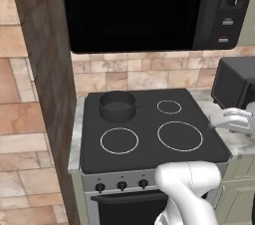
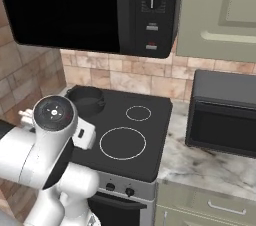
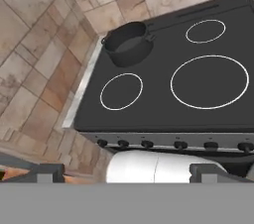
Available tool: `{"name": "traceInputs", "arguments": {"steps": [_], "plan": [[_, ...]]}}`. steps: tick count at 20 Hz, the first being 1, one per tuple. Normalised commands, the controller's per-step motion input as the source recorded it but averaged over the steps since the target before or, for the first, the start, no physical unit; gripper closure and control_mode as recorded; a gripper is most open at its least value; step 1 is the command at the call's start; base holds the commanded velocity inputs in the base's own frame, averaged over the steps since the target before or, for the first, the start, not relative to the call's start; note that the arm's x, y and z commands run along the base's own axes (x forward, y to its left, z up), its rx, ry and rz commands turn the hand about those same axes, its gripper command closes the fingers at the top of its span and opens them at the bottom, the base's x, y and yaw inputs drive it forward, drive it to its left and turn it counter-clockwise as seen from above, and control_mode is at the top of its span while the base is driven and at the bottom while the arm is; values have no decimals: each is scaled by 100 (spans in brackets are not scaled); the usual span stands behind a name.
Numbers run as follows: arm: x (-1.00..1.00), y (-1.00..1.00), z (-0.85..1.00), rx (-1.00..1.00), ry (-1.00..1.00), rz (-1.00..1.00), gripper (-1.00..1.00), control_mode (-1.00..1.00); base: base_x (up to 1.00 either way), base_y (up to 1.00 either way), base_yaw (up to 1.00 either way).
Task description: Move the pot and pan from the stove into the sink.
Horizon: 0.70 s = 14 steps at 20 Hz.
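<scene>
Left rear burner: pot (image 1: 117, 105), upright on the stove (image 1: 149, 144), apart from the three bare rings; pan and sink not located. Probably rigid, fairly heavy and smooth-walled, hence best taken by the rim or one small side handle rather than across the full body. Right, over the table (image 1: 244, 142) edge beside the cooktop: claw (image 1: 226, 120), jaws spread wide, holding nothing, well apart from the pot.

Matt dark pot (image 1: 117, 105), smooth black stove (image 1: 149, 139)
</scene>
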Motion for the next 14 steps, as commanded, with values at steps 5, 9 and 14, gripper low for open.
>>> {"name": "traceInputs", "arguments": {"steps": [5,9,14], "plan": [[18,16,0,15,-2,-20,-100,-100,0,0,0],[40,25,0,12,-1,-20,-100,-100,0,0,0],[48,29,-2,11,0,-17,-100,-100,0,0,0]]}}
